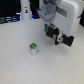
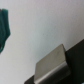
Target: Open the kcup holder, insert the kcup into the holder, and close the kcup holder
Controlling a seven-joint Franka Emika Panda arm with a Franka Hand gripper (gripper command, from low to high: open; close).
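the kcup [image 1: 33, 49] stands upright near the middle of the white tabletop [image 1: 15, 62], green top up, well apart from the gripper [image 1: 58, 37] hanging toward the far right corner. whether the jaws are open i cannot tell; they hold nothing visible. the cup looks light, thin-walled and easily tipped or crushed; best taken gently across its sides, below the rim.

kcup [image 1: 33, 49] on table [image 1: 20, 65], toward exterior view's left of gripper [image 1: 56, 36]
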